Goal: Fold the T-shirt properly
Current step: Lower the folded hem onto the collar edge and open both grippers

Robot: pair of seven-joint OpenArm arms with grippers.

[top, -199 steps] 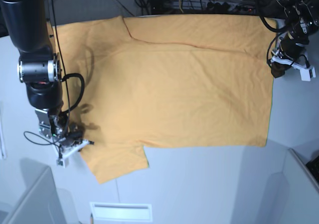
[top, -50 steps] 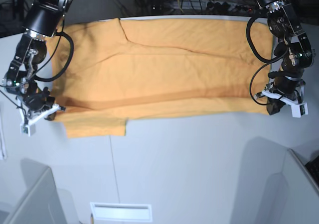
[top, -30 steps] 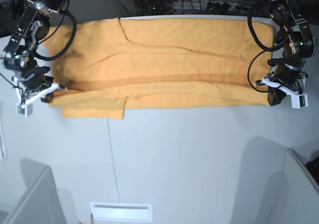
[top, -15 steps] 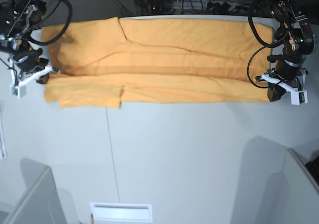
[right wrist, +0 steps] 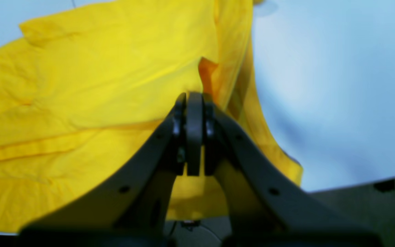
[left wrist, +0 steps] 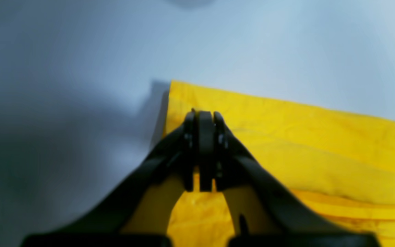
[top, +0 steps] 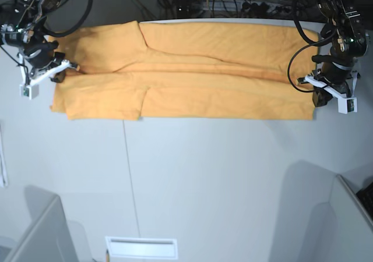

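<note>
Pincer tips on both arms were pressed tight together, each nipping an end of the shirt (top: 192, 70): the left pincer (top: 319, 99) at the right edge of the base view pinched the hem corner, and the right pincer (top: 58, 71) at the upper left pinched cloth near the sleeve. From the left wrist camera the left pincer (left wrist: 202, 116) sat closed just inside the shirt's corner (left wrist: 286, 147), with bare table (left wrist: 81, 68) beside it; from the right wrist camera the right pincer (right wrist: 190, 99) was closed at a raised fold of cloth (right wrist: 98, 68), though whether fabric actually ran between the tips could not be told for certain. The shirt lay as a long band across the top of the table (top: 204, 186), its near long edge doubled over onto the body, a lengthwise crease running from left to right and one sleeve flap lying flat at the lower left of the band. By my reckoning the first lengthwise fold was laid or nearly laid, with both ends not yet let go. Left to do, as I judged it: release, tuck the sleeves, perhaps fold the far long edge in, then fold crosswise into a compact stack.
</note>
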